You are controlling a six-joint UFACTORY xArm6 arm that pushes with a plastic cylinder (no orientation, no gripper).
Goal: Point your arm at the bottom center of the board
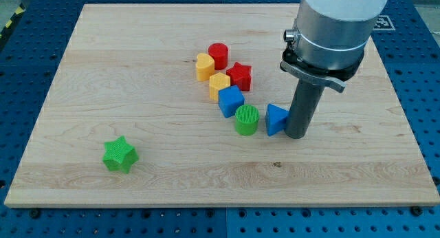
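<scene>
Arm's tip (297,135) sat on the pale wood-grain board (137,73), touching the blue triangular block (276,120) at its left. No jaws on it, just a smooth dark rod. Ribbed green cylinder (247,120) beside that. Ridged green star (120,155) alone at the view's bottom left.

The arm (337,25) is cut off by the frame's top edge at upper right. My tip (297,135) hides the right side of the blue triangle (276,119). The surface (137,80) has its upper right corner hidden behind the arm. The yellow hexagon (219,82) is partly covered by the blue cube (231,100). The red cylinder (218,55) partly hides behind the yellow heart (204,66).
</scene>
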